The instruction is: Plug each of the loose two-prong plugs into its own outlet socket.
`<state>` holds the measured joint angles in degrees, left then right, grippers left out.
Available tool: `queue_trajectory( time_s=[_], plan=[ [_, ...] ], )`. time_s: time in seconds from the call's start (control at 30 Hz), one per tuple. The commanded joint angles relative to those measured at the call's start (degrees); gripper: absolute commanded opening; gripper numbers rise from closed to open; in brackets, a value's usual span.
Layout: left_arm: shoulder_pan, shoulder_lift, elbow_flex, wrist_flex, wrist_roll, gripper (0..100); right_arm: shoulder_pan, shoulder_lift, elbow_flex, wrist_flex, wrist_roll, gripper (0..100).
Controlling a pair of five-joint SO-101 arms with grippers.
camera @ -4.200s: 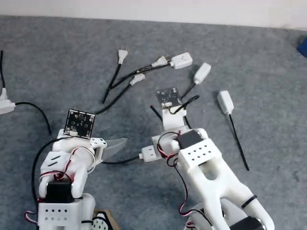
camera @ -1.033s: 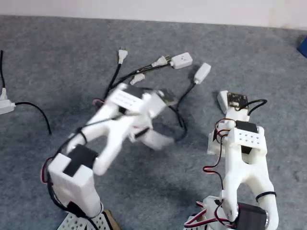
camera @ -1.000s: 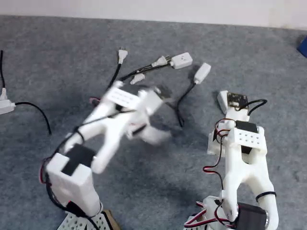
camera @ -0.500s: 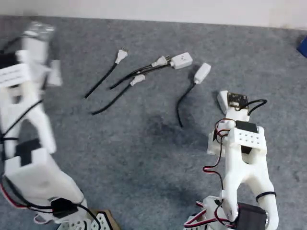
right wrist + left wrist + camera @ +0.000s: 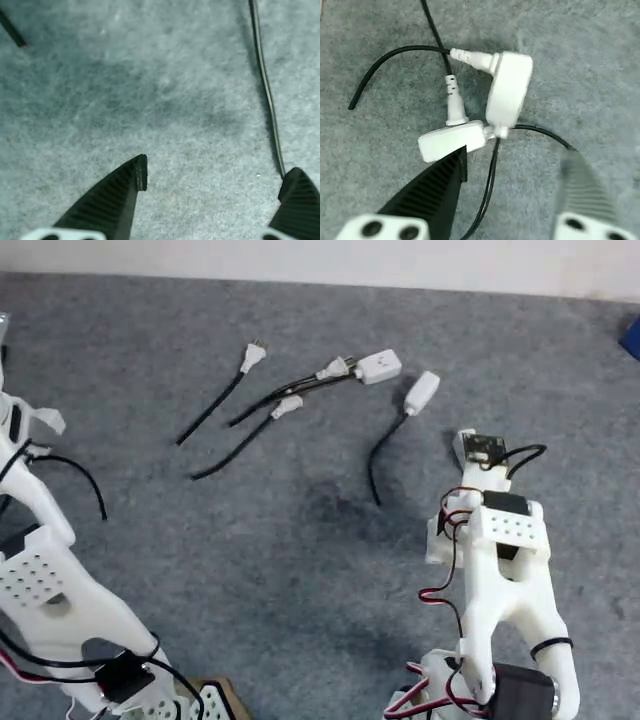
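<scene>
Nearest, at 5 o'clock on grey desk [image 5: 300, 580]: right arm [image 5: 505, 570]. Right jaws spread wide and empty, hanging over bare surface. Thin cord [image 5: 264, 85] on the desk close by one tip. Half-hidden socket [image 5: 463, 443], white, poking out from under that arm's wrist at 3 o'clock.

At 8 o'clock, stretching along the edge toward 10 o'clock: left arm [image 5: 35, 580]. Left jaws open too, gripping nothing. Just beyond the tips, in left wrist view: block socket [image 5: 509, 90], white, black cord off one end. Second block socket, white, crosswise at the other end, touching it at a corner. Black tip right beside second block socket; contact unclear.

Farther out, at 1 to 2 o'clock: corded socket [image 5: 421, 391], white, lying loose, black cord curling back toward centre.

Beyond it, at 1 o'clock: far socket [image 5: 379, 365], white, with joined plug [image 5: 334, 368] butted against its 9 o'clock end, cord trailing toward 8 o'clock.

At 11 o'clock, just near side of that cord: middle plug [image 5: 288, 405], loose, apart from every socket, cord running toward 8 o'clock.

Farthest, at 11 o'clock: far plug [image 5: 255, 356], prongs toward 12 o'clock, cord toward 8 o'clock, well apart from the sockets.
</scene>
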<state>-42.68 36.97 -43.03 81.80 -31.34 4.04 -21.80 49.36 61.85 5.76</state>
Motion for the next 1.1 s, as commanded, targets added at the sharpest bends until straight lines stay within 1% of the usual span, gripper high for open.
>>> queue_trajectory(
  time_s=[0.0, 0.1, 0.27, 0.37, 0.47, 0.53, 0.6, 0.7, 0.73, 0.83, 0.9, 1.07],
  plan=[
    [2.1, -0.7, -5.2, 4.4, -0.3, 43, -0.6, -1.0, -5.1, 0.6, 0.7, 39.3],
    [5.5, -0.6, -8.4, 7.1, -0.1, 43, -0.7, -0.6, -9.8, 3.6, 0.7, 39.3],
    [14.8, -0.5, -9.6, 9.0, 1.4, 43, -0.1, -0.4, -17.0, 5.7, 1.3, 39.3],
    [19.7, -0.7, -9.6, 9.0, 4.7, 43, 2.4, -0.3, -21.0, 5.3, 4.5, 39.3],
    [23.8, -0.7, -9.6, 10.6, 7.5, 43, 6.9, 1.5, -26.3, 5.2, 5.1, 39.3],
    [27.0, -0.7, -9.6, 13.1, 8.5, 43, 8.6, 6.1, -31.4, 5.2, 4.8, 39.3],
    [30.4, -0.7, -9.6, 15.6, 10.2, 42, 8.6, 13.1, -36.5, 5.2, 4.7, 39.3],
    [34.8, -0.8, -9.6, 18.5, 13.5, 37, 6.8, 24.7, -46.1, 5.6, 0.9, 39.3],
    [35.9, -1.2, -9.3, 18.9, 14.9, 34, 6.0, 28.2, -49.9, 5.9, 0.8, 39.3],
    [37.1, -2.3, -6.8, 19.1, 19.3, 26, 2.3, 38.4, -60.9, 10.9, 1.0, 39.3],
    [37.3, -3.4, -4.5, 19.0, 20.7, 23, -0.1, 44.4, -68.5, 14.4, 2.5, 39.3],
    [36.7, -5.5, -2.2, 18.9, 20.4, 23, -3.0, 56.9, -87.4, 22.1, 2.9, 39.3]
  ],
)
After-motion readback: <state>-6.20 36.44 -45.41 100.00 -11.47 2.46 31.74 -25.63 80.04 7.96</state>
